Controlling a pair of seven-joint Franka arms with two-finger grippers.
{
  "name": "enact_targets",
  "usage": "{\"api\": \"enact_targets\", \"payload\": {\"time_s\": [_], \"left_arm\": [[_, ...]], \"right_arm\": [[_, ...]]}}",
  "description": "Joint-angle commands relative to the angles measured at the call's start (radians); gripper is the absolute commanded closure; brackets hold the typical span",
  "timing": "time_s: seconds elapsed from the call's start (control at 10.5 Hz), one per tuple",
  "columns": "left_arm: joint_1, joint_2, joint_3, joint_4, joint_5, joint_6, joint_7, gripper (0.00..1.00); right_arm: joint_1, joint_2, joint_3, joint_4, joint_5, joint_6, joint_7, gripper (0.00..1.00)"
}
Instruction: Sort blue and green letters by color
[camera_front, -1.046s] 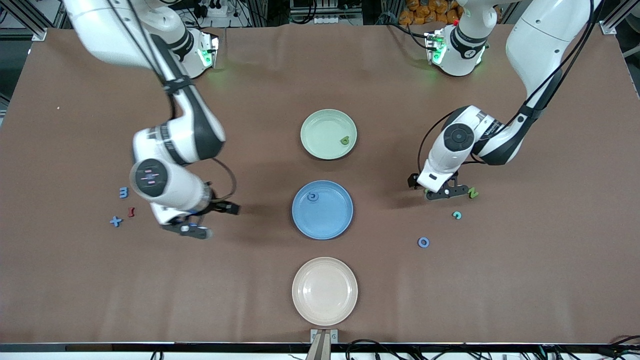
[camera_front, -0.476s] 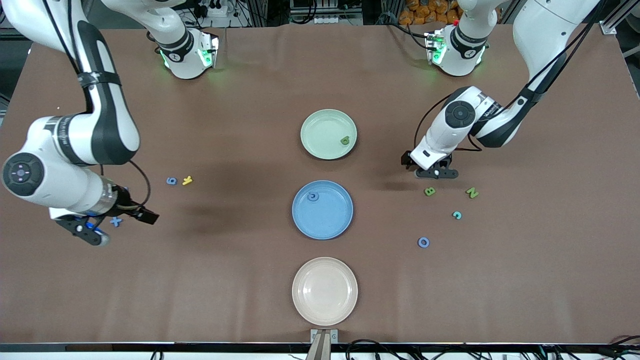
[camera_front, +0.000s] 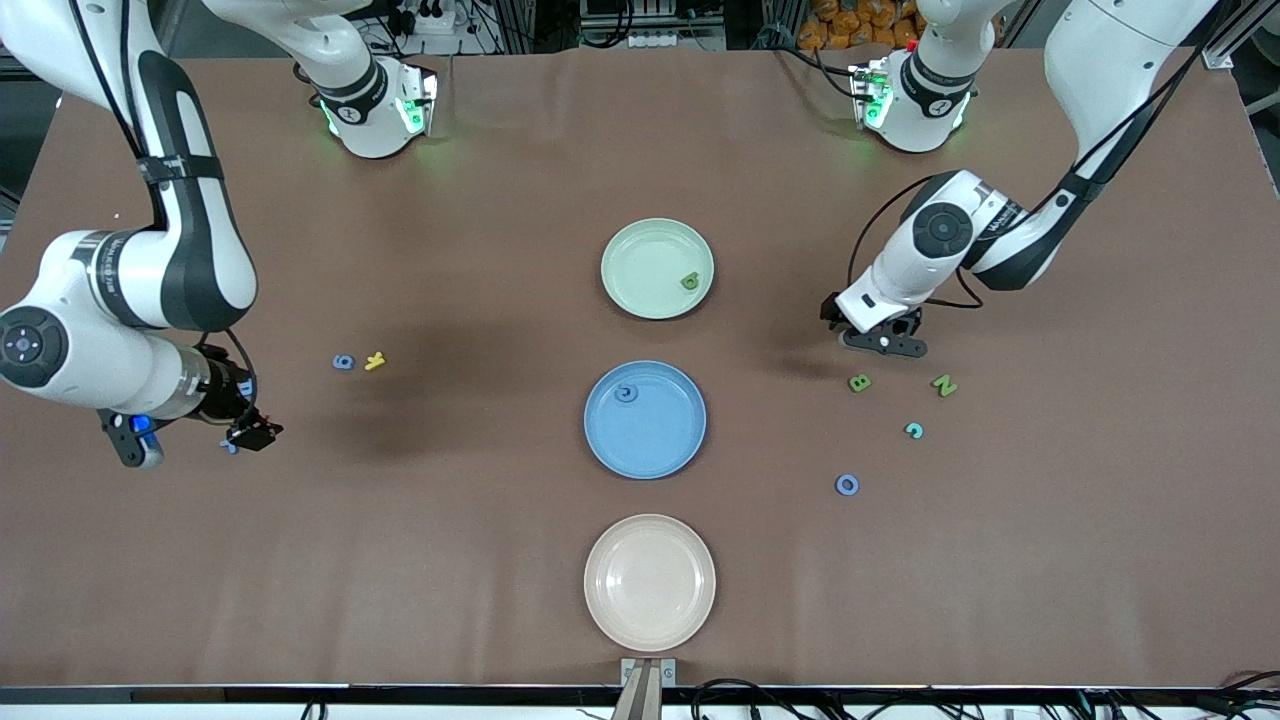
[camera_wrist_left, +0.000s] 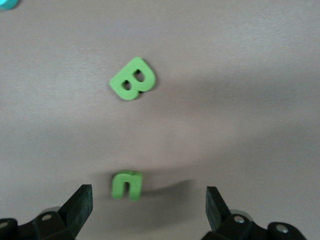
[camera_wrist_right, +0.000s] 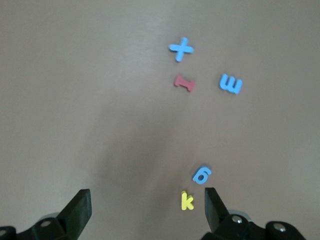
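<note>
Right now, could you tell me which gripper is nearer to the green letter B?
Left. The left gripper hangs near the green letter B, open; the right gripper, also open, is at the right arm's end of the table.

We see the right end effector (camera_front: 190, 435) has swung away from the blue plate (camera_front: 645, 455), uncovering the blue 6 (camera_front: 343, 362); the left end effector (camera_front: 882, 338) has lifted off the green B (camera_front: 859, 383).

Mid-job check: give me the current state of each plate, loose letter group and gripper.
Pale green plate: holds one green piece.
Blue plate: holds one blue piece.
Beige plate: empty.
Green B: loose on table.
Green N: loose on table.
Blue 6: loose beside yellow k.
Left gripper: open, near the B.
Right gripper: open, empty.
</note>
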Motion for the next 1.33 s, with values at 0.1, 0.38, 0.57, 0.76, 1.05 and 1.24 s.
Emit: {"api": "enact_targets", "payload": {"time_s": [0.1, 0.38, 0.57, 0.76, 1.05, 1.24], "left_arm": [[0.040, -0.014, -0.015, -0.023, 0.062, 0.017, 0.035, 0.00], [0.074, 0.023, -0.013, -0.009, 0.136, 0.029, 0.035, 0.00], [0.074, 0.031, -0.011, -0.008, 0.136, 0.029, 0.034, 0.00], [0.072, 0.044, -0.011, 0.000, 0.137, 0.029, 0.034, 0.00], [0.067, 0.054, -0.011, 0.001, 0.139, 0.029, 0.034, 0.00], [0.066, 0.064, -0.010, 0.014, 0.140, 0.029, 0.021, 0.99]], "right_arm": [[0.004, -0.155, 0.007, -0.290, -0.042, 0.178, 0.307, 0.00], [0.005, -0.180, 0.007, -0.472, -0.059, 0.411, 0.380, 0.00], [0.005, -0.168, 0.008, -0.528, -0.057, 0.494, 0.406, 0.00], [0.004, -0.165, 0.010, -0.589, -0.056, 0.588, 0.412, 0.00], [0.008, -0.149, 0.011, -0.651, -0.050, 0.666, 0.424, 0.00], [0.010, -0.107, 0.013, -0.652, -0.046, 0.692, 0.440, 0.00]]}}
